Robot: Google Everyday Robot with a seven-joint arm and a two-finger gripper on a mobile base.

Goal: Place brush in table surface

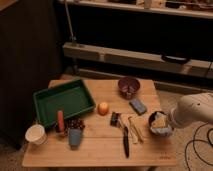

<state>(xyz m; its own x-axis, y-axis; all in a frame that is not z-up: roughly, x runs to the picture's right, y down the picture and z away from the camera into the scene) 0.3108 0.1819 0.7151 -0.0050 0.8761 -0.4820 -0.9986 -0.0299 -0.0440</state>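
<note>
The brush [124, 134] lies flat on the table surface [100, 150], right of centre. Its slim black handle runs toward the front edge and its small dark head points to the back. My gripper [159, 124] hangs at the right end of the table on the white arm [192, 111] that reaches in from the right. It sits a short way right of the brush and does not touch it. The jaws stand open with nothing held between them.
A dark green tray [47, 95] fills the table's back left. Around the brush are a purple bowl [128, 86], a blue sponge [138, 106], an orange fruit [103, 108] and pale wooden utensils [135, 129]. A white cup [36, 134], blue cup [75, 137] and red item [60, 121] stand front left.
</note>
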